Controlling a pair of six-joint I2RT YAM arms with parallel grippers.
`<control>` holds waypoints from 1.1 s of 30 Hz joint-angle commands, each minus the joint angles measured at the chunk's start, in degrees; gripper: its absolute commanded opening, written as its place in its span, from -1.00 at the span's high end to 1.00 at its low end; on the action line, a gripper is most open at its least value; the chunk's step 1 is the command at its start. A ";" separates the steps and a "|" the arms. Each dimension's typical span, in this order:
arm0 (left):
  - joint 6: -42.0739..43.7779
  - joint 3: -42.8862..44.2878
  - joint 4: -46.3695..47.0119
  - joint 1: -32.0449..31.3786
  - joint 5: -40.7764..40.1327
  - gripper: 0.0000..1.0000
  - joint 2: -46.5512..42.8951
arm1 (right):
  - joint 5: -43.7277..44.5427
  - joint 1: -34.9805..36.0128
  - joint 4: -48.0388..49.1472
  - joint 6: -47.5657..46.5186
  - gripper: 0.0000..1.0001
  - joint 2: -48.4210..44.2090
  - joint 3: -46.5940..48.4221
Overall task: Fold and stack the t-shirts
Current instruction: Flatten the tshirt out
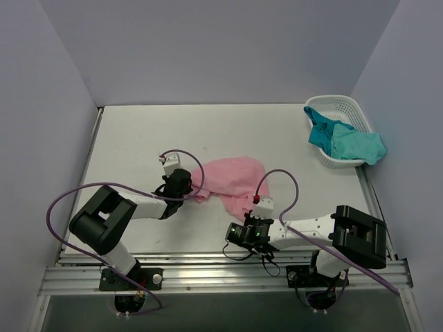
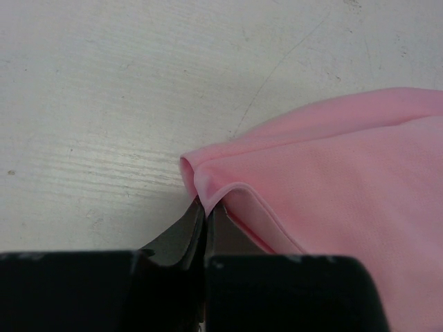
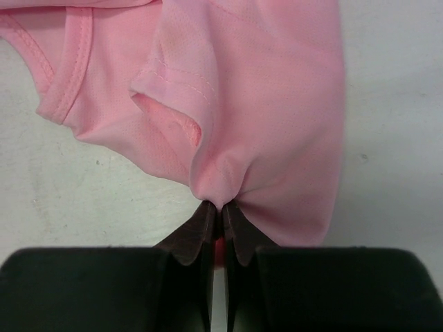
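The pink t-shirt (image 1: 232, 181) lies bunched on the worktop (image 1: 138, 138), about midway between the left and right edges and closer to the near edge than the far one. The overhead view is the only one that shows both arms at once. The left end effector (image 1: 194, 194) meets the shirt's left side, and the right end effector (image 1: 243, 217) meets its near tip.

That view does not show how the fingers stand, but the wrist cameras do. In the left wrist view, the left end effector (image 2: 206, 211) is narrowed almost to nothing, pinching a rolled fold at the shirt's edge. The cloth (image 2: 332, 187) spreads away to the right over bare, scuffed worktop (image 2: 104, 104).

In the right wrist view, the right end effector (image 3: 221, 211) is likewise clamped on a gathered pucker of pink fabric (image 3: 263, 104), with a sliver of pink showing between its fingers. Only this view shows a stitched band (image 3: 69, 62) along a curved opening at the upper left, and a hemmed flap folded over beside it.

Only the overhead view takes in the far right corner. There the teal and turquoise t-shirts (image 1: 346, 142) are heaped in a white basket (image 1: 332, 100), with one spilling over its right rim.
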 commanded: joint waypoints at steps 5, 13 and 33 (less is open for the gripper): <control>0.50 0.01 2.54 0.49 0.39 0.95 -0.45 | -5.70 0.12 -4.42 -0.95 1.00 3.62 2.68; 0.94 0.89 -5.18 0.22 -2.59 0.95 -9.49 | 2.47 2.50 -17.34 -1.74 1.00 0.02 13.67; 5.77 17.39 -43.16 -19.01 -26.57 0.95 -47.20 | 26.11 9.09 -54.00 -0.40 1.00 -22.19 40.82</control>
